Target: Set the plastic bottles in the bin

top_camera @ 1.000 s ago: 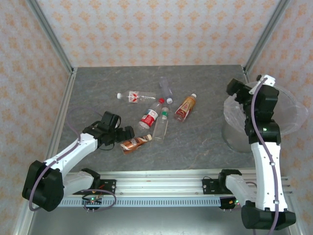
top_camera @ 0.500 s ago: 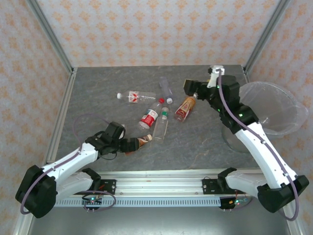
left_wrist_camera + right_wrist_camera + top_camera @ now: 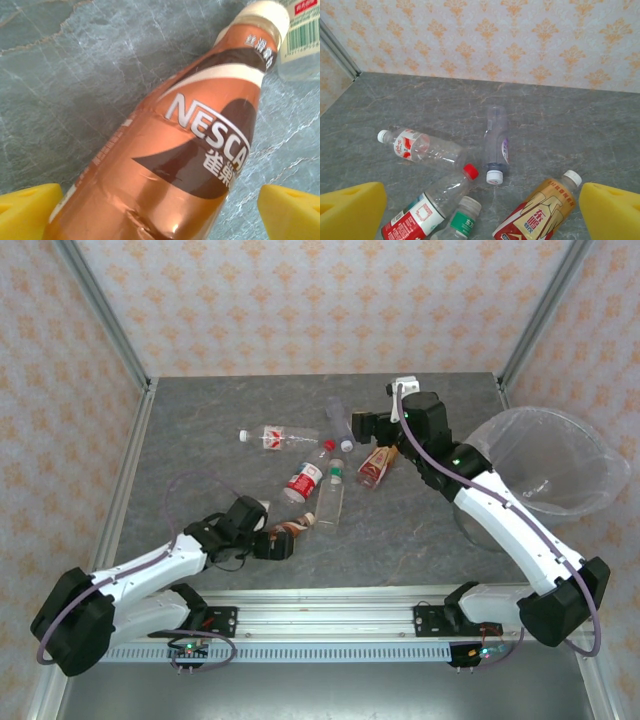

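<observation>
Bottles (image 3: 305, 480) still lie loose. The right gripper (image 3: 481, 212), gaping and empty, has swung from the bin (image 3: 610, 475) toward the orange one (image 3: 540, 212). The left gripper (image 3: 159, 212), unclosed, now straddles the brown one (image 3: 175, 150).

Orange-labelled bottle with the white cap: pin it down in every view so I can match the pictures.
Top external: orange-labelled bottle, at the right end of the bottle cluster, near picture centre.
Right wrist: the same bottle at the bottom edge, right of centre, cap toward upper right.
Left wrist: aimed at the brown Nescafe bottle instead.
Shared landmark: the red-capped bottle, lying to its left.
</observation>
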